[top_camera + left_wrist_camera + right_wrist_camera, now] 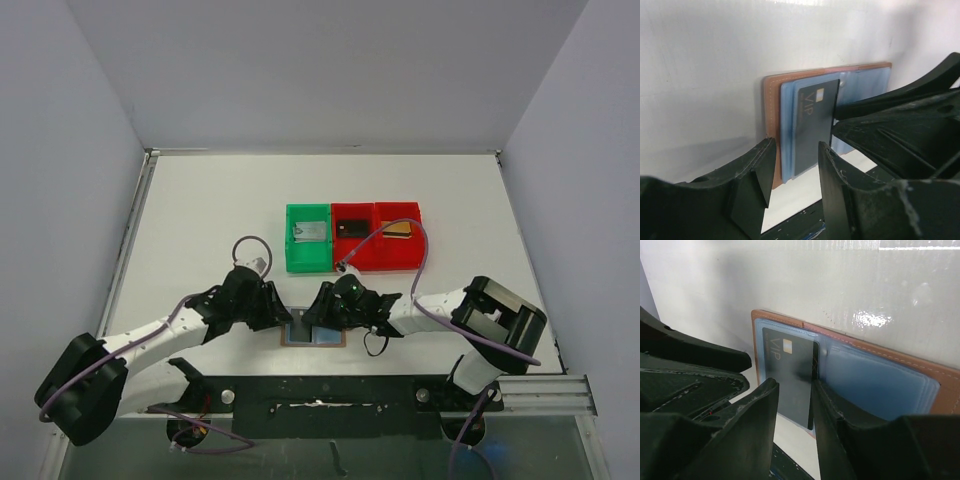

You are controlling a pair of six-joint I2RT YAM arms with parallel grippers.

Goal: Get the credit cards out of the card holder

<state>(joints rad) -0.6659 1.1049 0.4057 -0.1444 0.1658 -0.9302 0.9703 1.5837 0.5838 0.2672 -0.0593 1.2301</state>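
The card holder (315, 338), brown leather with blue-grey pockets, lies open on the table near the front edge. A dark card marked VIP (815, 125) with a small gold chip lies in its pocket; it also shows in the right wrist view (790, 370). My left gripper (287, 317) is open at the holder's left side, with the card's edge beyond its fingertips (795, 145). My right gripper (320, 317) is open over the same card (793, 383), one finger (840, 410) against the blue pockets (880, 385).
A green bin (290, 250) holds a silver-grey card (310, 232). Beside it, one red bin (352, 255) holds a black card (350, 227) and another red bin (400, 255) holds a gold-tan card (398, 230). A purple cable loops over the red bins.
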